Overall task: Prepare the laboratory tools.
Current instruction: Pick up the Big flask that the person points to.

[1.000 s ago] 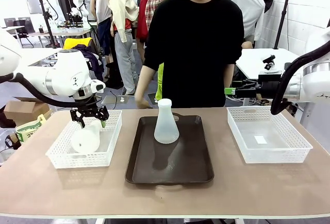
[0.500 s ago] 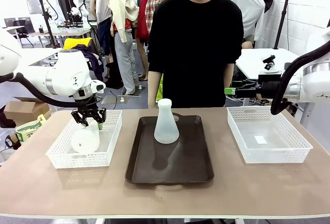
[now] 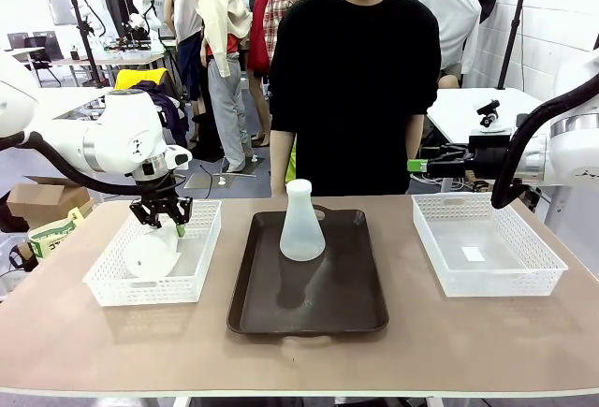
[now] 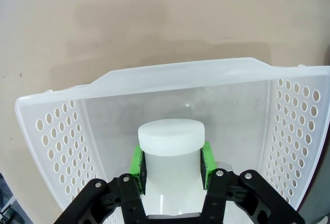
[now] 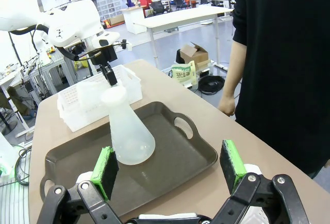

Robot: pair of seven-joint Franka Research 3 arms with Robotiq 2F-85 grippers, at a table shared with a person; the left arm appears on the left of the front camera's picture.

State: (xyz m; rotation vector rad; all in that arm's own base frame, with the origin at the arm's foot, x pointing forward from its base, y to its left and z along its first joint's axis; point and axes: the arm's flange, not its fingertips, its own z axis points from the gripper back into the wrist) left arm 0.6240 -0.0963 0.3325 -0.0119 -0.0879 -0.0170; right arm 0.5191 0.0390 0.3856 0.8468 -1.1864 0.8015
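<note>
dark brown tray [image 3: 309, 309] mid-table, white mesh baskets (perforated) left [image 3: 201, 253], right [image 3: 524, 281]

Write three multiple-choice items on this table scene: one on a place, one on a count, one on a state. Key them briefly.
1. Where does the upright flask stand?
A. on the dark tray
B. in the right basket
C. on the bare table

2. How many white mesh baskets are on the table?
A. one
B. two
C. three

3. What is the left tool doing?
A. hanging open above the tray
B. shut on the neck of the flask in the left basket
C. pressing on the basket's rim

Key: 1 A, the front view shows it standing on the tray; 2 B, the left basket and the right basket flank the tray; 3 B, the left wrist view shows green pads on both sides of the neck.
</note>
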